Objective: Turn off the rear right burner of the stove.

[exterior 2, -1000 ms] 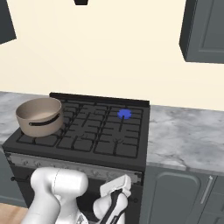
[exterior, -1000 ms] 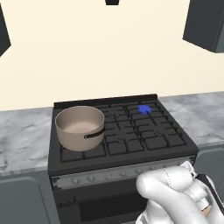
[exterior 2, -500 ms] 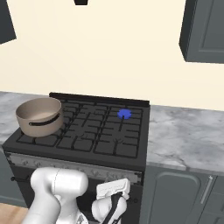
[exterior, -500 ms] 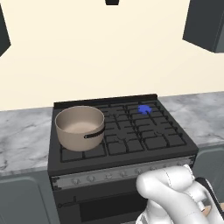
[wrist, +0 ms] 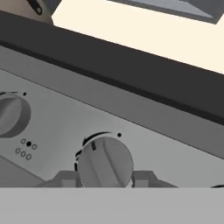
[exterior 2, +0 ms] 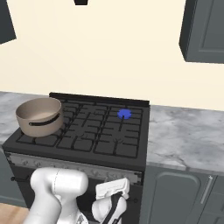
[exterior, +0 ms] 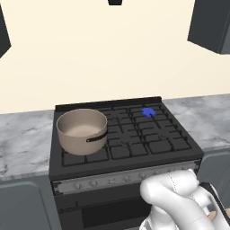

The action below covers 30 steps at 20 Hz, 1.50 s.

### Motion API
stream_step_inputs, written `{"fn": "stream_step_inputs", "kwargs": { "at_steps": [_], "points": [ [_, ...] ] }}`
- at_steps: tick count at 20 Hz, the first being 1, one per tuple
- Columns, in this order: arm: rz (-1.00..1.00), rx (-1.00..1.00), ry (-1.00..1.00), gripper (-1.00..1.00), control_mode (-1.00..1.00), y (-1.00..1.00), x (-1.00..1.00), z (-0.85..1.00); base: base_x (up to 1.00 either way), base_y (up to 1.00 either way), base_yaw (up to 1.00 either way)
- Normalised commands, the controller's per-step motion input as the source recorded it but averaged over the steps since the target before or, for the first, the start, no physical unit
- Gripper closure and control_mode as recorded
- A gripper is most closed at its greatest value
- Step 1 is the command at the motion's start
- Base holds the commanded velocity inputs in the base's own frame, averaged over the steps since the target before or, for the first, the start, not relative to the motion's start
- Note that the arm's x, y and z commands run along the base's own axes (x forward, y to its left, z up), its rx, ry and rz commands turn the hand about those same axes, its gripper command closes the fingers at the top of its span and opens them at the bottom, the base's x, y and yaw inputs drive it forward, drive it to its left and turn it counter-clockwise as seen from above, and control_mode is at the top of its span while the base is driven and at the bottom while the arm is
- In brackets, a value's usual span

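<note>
The rear right burner (exterior: 148, 112) burns with a small blue flame on the black stove (exterior 2: 100, 131), up and away from the gripper (wrist: 106, 180), which works low at the grey knob strip (exterior: 126, 177) on the stove's front. In the hand view, a round grey knob (wrist: 105, 162) sits squarely between the two finger tips (wrist: 64, 179), which appear to press its sides, so the gripper looks clamped on the knob, though the lower half of the grip is cut off and firm contact cannot be confirmed. A second knob (wrist: 12, 113) lies well off to one side of the gripper. A tan saucepan (exterior: 82, 130) stands on the far side of the cooktop from the flame.

The risk from here is a slipping grip: if the fingers hold only the knob's edges, a twist could spin them round the smooth face and leave the flame lit. Turning the wrong way, or stopping short of the off mark, would have the same result. Whether this knob governs the lit burner cannot be read from the markings.
</note>
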Motion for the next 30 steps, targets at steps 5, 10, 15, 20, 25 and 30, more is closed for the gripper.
{"fn": "stream_step_inputs", "kwargs": {
  "at_steps": [5, 10, 15, 20, 25, 30],
  "points": [
    [0.1, 0.23, 0.0, 1.0, -1.0, 0.44, 0.07, 0.35, 0.0, 0.0, 0.0],
    [0.12, 0.3, 0.0, 1.0, -1.0, 0.41, 0.01, 0.37, 0.0, 0.0, 0.0],
    [0.15, 0.34, 0.0, 1.0, -1.0, 0.33, 0.0, 0.38, 0.0, 0.0, 0.0],
    [0.17, 0.3, -0.11, 1.0, -1.0, 0.31, 0.15, 0.45, 0.0, 0.0, 0.0],
    [0.18, 0.32, -0.11, 1.0, -1.0, 0.18, 0.11, 0.5, 0.0, 0.0, 0.0],
    [0.18, 0.32, -0.08, 1.0, -1.0, 0.15, 0.02, 0.53, 0.0, 0.0, 0.0]
  ]
}}
